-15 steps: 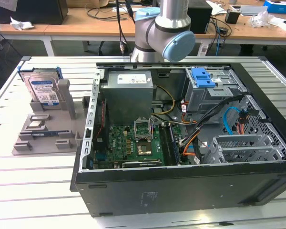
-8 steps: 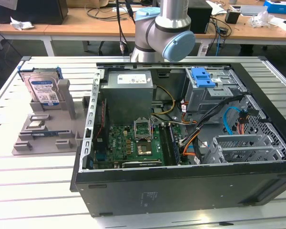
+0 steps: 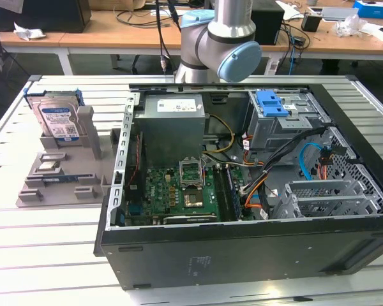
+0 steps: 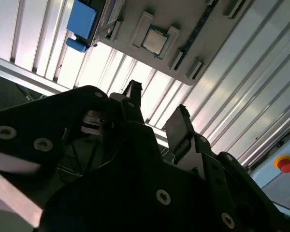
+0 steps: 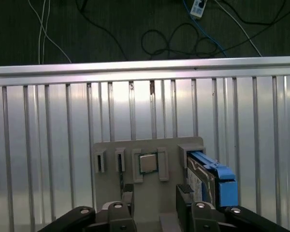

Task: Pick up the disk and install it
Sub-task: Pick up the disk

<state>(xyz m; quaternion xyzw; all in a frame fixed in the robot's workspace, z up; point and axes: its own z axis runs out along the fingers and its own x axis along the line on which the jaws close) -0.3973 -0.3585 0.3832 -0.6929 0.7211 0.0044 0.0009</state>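
**Mia:** Where is the disk?

**Tom:** The disk (image 3: 59, 121) stands on its edge in a grey holder (image 3: 92, 137), at the exterior view's left. It leans back a little. Its blue frame goes round it, and its blue-and-white label faces out.

**Mia:** What else sits in the holder?

**Tom:** A small square chip (image 3: 48, 167) lies flat in a slot, in front of the disk.

**Mia:** And what is under the holder?

**Tom:** A silver tabletop (image 3: 51, 255) with long ribs.

**Mia:** Are the jaws holding the disk?

**Tom:** No. In both wrist views the jaws are spread wide, and nothing is pinched between them. They are apart from the disk. In the first wrist view the holder shows past them, with the chip in the gap and the disk off to one side.

**Mia:** What is the big black thing?

**Tom:** An open computer case (image 3: 242, 255), lying on its side just beside the holder, at the exterior view's right. Inside are a green board (image 3: 191, 191), a grey metal box (image 3: 172, 124) and a bare blue bracket (image 3: 271, 103). The robot arm (image 3: 223, 38) rises behind the case.
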